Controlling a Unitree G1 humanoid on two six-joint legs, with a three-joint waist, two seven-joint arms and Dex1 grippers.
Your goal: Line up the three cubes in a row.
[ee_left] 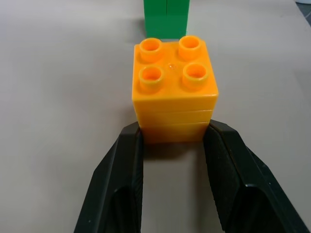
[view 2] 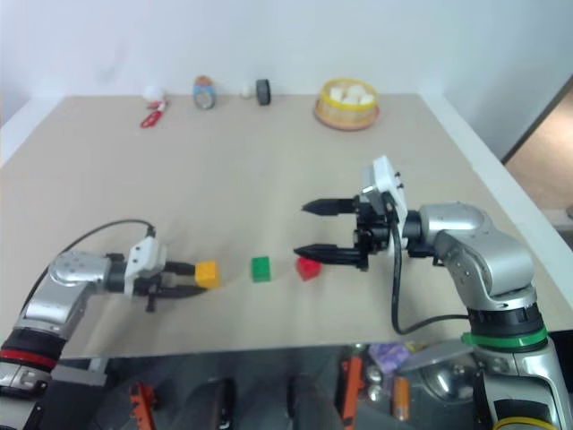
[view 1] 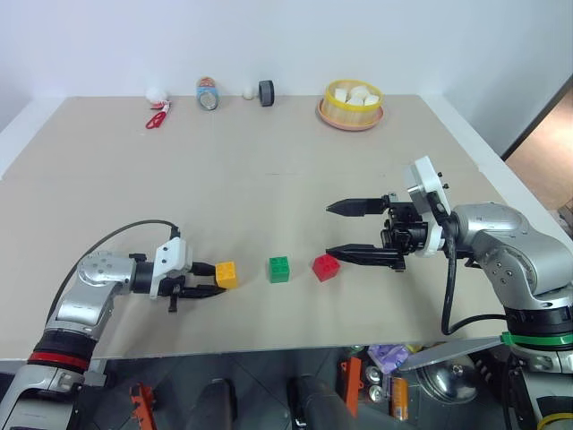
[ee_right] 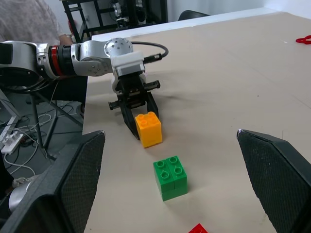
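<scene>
Left end effector low, level, clamped on yellow-orange cube.

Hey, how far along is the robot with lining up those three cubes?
Nearly done, it seems. The yellow-orange cube, green cube and red cube already sit in a rough row near the table's front edge. In hand: the left gripper is shut on the yellow-orange cube. Left: let go and perhaps even the spacing. The right gripper hangs open by the red cube.
</scene>
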